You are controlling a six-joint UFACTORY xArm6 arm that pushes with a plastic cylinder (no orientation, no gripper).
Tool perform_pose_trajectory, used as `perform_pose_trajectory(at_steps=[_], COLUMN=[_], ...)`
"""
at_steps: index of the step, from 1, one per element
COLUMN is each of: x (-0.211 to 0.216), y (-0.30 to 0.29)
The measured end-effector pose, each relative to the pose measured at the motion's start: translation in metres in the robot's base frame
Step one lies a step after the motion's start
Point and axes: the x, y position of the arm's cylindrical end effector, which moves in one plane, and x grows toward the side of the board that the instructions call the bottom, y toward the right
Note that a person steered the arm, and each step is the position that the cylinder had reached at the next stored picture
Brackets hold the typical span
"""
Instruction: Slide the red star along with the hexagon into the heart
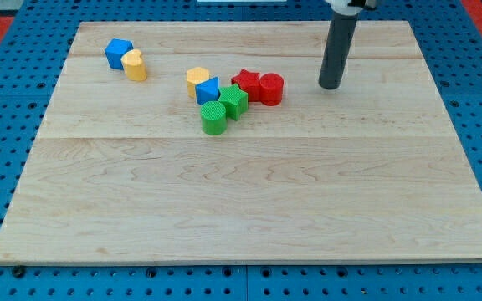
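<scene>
The red star [245,84] lies near the board's middle top, touching a red round block [271,88] on its right. The yellow hexagon [197,81] lies just left of the star, with a blue triangular block [207,90] against its lower right side. The yellow heart [135,64] lies at the upper left, touching a blue cube [118,53]. My tip [330,84] rests on the board to the right of the red round block, a clear gap away, touching no block.
A green star [233,101] sits just below the red star, with a green round block [213,118] at its lower left. The wooden board [241,209] lies on a blue pegboard surface.
</scene>
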Motion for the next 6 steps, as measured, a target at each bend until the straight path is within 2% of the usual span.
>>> perform_pose_trajectory(at_steps=[1, 4, 6], x=[0.010, -0.001, -0.061], y=[-0.100, -0.188, -0.212])
